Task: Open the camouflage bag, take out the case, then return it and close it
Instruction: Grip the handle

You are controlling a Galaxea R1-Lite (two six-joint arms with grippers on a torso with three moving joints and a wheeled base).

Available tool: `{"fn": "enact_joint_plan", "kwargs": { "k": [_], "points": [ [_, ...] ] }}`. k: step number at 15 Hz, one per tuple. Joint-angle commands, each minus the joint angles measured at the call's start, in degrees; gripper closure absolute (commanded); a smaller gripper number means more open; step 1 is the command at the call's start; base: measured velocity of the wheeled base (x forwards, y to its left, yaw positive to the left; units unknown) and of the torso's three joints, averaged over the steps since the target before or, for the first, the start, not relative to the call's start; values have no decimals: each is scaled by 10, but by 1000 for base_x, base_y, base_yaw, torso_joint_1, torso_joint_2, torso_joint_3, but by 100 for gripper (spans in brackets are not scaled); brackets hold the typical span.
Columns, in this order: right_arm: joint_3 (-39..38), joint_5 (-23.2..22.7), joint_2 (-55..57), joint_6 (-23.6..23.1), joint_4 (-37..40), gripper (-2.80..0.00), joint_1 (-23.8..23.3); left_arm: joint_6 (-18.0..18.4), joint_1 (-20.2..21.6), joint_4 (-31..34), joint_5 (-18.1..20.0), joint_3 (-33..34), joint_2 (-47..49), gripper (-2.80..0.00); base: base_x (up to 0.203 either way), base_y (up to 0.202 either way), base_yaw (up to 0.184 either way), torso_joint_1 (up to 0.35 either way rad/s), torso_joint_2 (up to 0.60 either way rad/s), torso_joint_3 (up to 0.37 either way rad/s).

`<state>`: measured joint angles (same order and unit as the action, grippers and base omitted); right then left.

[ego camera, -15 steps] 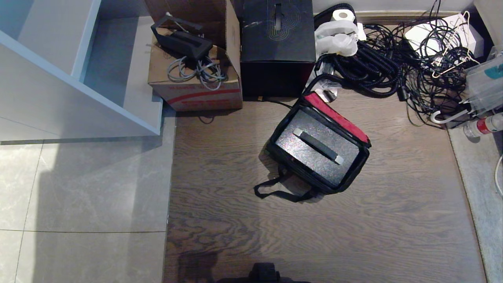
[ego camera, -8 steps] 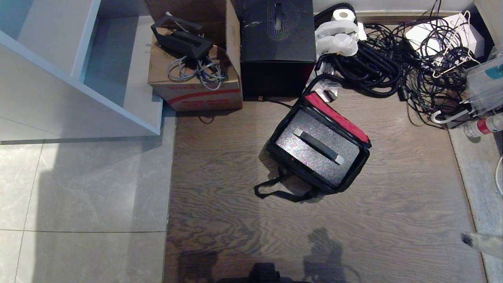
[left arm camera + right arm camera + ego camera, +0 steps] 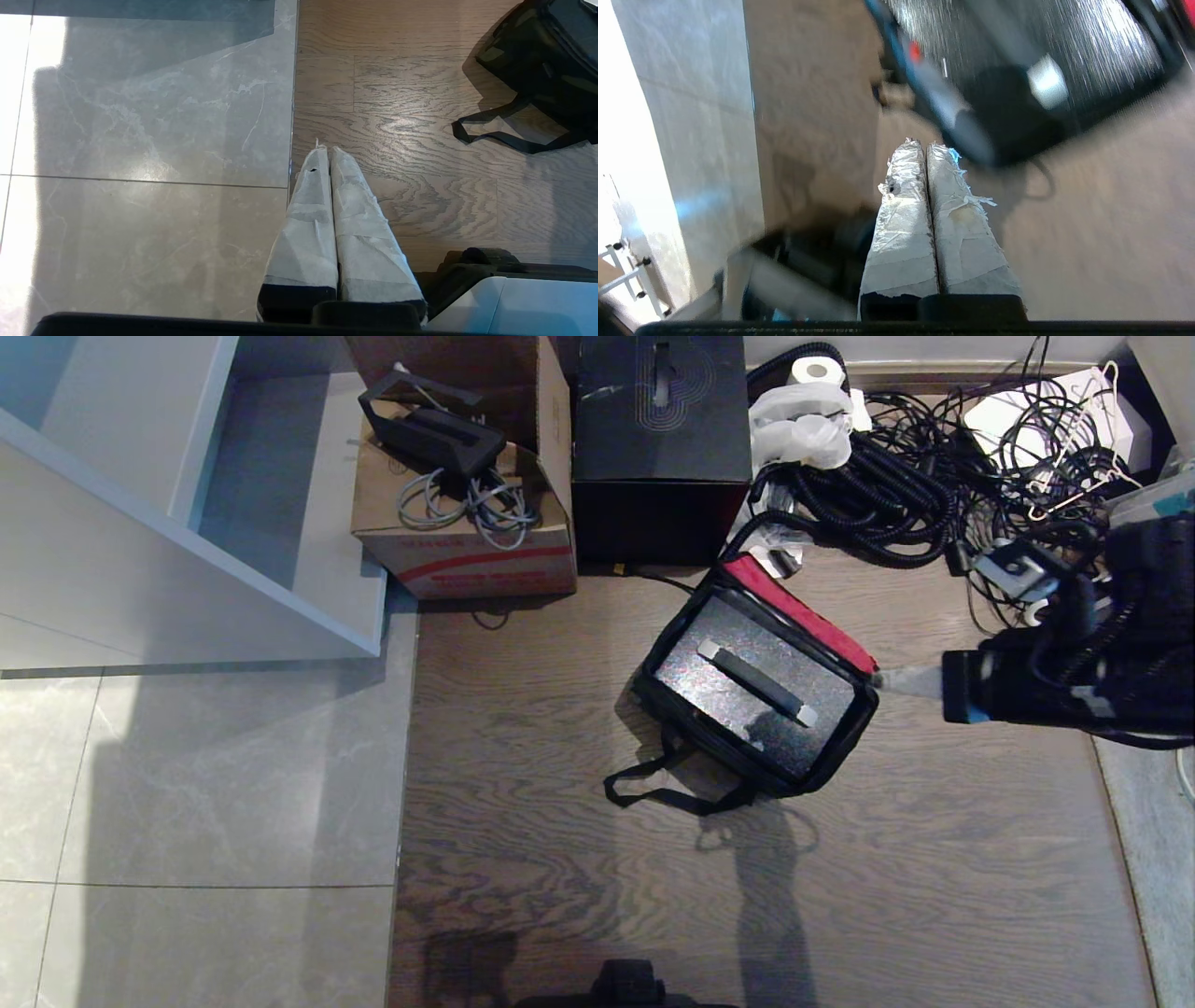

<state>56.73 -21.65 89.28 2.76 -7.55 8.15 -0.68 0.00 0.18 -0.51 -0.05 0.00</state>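
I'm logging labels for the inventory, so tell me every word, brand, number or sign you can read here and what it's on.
None can be read.
cardboard box: red lettering above a red stripe on its front, too blurred to read.
large black box: a swirl emblem of nested lines on top, no letters.
bottle: red and white label, too small to read.
case and camouflage bag: no text shows.

1 camo bag (image 3: 845, 728), 1 case (image 3: 747, 695), 2 boxes (image 3: 467, 546) (image 3: 660, 439), approx. 1 bottle (image 3: 1155, 493).
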Motion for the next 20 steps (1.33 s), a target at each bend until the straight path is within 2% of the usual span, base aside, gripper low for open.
{"fn": "enact_joint_plan", "kwargs": {
  "k": [1,5,8,9,10,11,12,13,19,20],
  "points": [
    [49,-1,112,1,-33,0,19,0,0,0,0,0,0,0,0,0,0,0,0,0],
    [86,18,197,0,-109,0,46,0,0,0,0,0,0,0,0,0,0,0,0,0],
    [110,65,240,-29,-132,0,64,0,0,0,0,0,0,0,0,0,0,0,0,0],
    [115,119,261,-82,-131,0,70,0,0,0,0,0,0,0,0,0,0,0,0,0],
    [119,138,269,-100,-131,0,75,0,0,0,0,0,0,0,0,0,0,0,0,0],
    [121,174,276,-119,-131,0,81,0,0,0,0,0,0,0,0,0,0,0,0,0],
    [124,237,285,-138,-133,0,89,0,0,0,0,0,0,0,0,0,0,0,0,0],
    [126,260,292,-152,-134,0,96,0,0,0,0,0,0,0,0,0,0,0,0,0],
    [117,262,294,-157,-179,0,111,0,0,0,0,0,0,0,0,0,0,0,0,0],
    [117,263,295,-157,-177,-280,111,0,0,0,0,0,0,0,0,0,0,0,0,0]
  ]
}}
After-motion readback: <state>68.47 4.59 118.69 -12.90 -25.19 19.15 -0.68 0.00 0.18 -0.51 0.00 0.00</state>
